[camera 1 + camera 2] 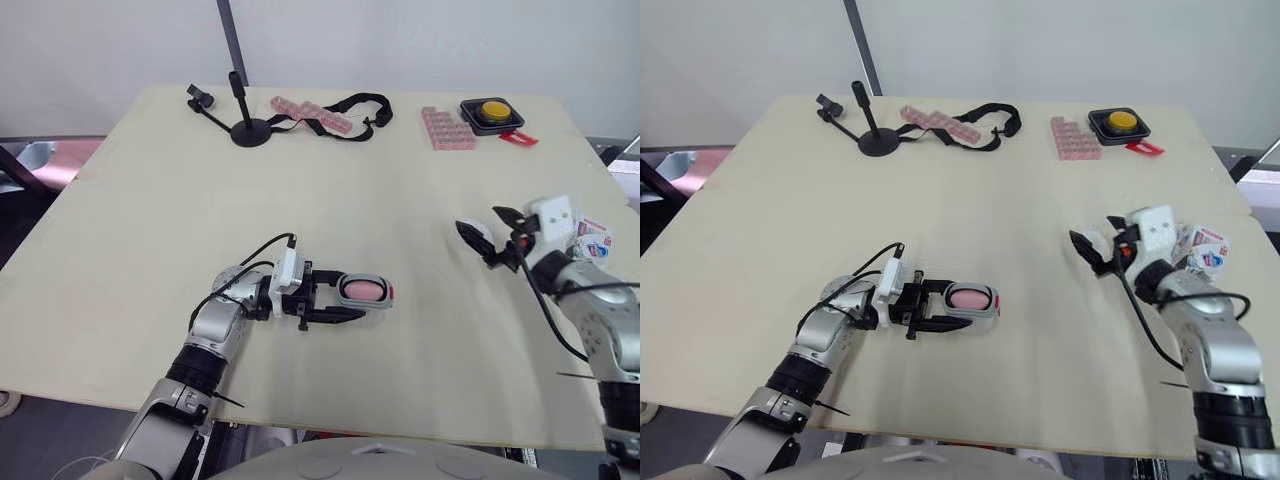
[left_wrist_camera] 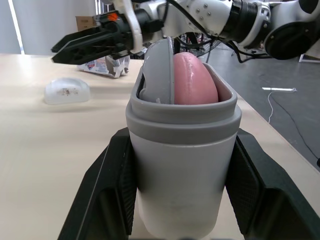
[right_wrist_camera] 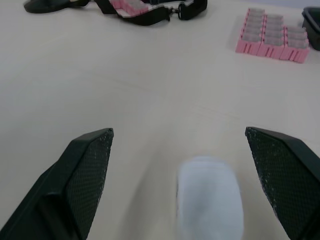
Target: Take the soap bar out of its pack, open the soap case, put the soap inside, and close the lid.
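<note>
The left gripper (image 1: 345, 296) is squeezing the case (image 2: 182, 165) from both sides, near the front edge of the worktop (image 1: 150, 230). The case is upright with its open side facing up. The opening's long way is running along the fingers and pointing at the right edge. The pink soap (image 2: 192, 80) is sitting inside it. Near the right edge, the right gripper (image 1: 488, 228) is hanging wide open and holding nothing, over the lid (image 3: 210, 200). The pack (image 1: 592, 240) is lying just beside it.
</note>
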Tool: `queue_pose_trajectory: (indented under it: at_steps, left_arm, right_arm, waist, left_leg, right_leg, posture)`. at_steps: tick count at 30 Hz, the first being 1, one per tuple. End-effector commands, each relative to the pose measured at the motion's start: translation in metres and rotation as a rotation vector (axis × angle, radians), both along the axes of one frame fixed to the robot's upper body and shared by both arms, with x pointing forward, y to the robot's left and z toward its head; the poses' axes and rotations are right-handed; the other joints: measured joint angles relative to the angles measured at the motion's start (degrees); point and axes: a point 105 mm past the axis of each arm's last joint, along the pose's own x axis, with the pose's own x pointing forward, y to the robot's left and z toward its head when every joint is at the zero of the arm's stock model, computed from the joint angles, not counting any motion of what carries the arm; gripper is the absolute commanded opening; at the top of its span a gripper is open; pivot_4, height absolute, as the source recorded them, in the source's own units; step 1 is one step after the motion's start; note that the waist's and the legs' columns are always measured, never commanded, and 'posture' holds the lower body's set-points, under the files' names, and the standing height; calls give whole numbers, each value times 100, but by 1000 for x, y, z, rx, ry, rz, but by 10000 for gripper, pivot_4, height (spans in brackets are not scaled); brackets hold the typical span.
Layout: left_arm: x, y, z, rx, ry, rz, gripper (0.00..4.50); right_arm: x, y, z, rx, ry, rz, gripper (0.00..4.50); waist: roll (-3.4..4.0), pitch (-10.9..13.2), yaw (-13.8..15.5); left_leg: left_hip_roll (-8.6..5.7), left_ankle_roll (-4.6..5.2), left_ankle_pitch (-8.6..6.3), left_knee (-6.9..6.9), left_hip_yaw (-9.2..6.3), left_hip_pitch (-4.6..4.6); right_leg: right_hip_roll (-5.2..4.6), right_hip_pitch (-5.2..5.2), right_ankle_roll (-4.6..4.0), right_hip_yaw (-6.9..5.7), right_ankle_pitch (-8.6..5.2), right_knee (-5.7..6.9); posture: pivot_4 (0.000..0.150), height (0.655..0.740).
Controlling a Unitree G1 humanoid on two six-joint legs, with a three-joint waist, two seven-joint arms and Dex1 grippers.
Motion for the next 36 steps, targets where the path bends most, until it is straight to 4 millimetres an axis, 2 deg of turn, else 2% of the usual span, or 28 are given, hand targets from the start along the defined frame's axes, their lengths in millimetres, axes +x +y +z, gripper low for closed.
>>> queue_pose_trajectory:
  at_steps: [1,20,29,35,36]
  left_arm:
    - [0,4,1,-1,-28,6,18798]
    - [-2,4,-3,29,-32,-2,18798]
    - [-1,5,-4,36,-27,12,18798]
    - [0,5,-3,40,-30,18,18798]
    - [0,5,-3,41,-30,18,18798]
  right_arm:
    - [3,-6,-4,-32,38,-40,45000]
    - [15,-13,-28,-35,112,-89,45000]
    - [19,-10,-30,-21,116,-93,45000]
    - [19,-8,-34,-25,121,-85,28148]
    - [19,-8,-35,-28,121,-85,23813]
  waist:
    - [0,0,21]
    - [1,0,-4]
    - [1,0,-6]
    - [1,0,-7]
    - [1,0,-7]
  left_leg:
    - [0,0,0,0,0,-3]
    - [0,-3,0,-1,2,-3]
    - [1,-2,0,0,2,-3]
    - [1,-3,0,-1,2,-2]
    - [1,-3,0,-1,2,-2]
  right_leg:
    - [-1,0,0,-1,0,0]
    - [0,-2,0,0,0,0]
    - [0,-2,0,0,0,1]
    - [0,-3,0,1,0,1]
    - [0,-3,0,1,0,1]
  posture:
    - [1500,7395]
    - [1500,7395]
    - [1500,7395]
    - [1500,7395]
    - [1500,7395]
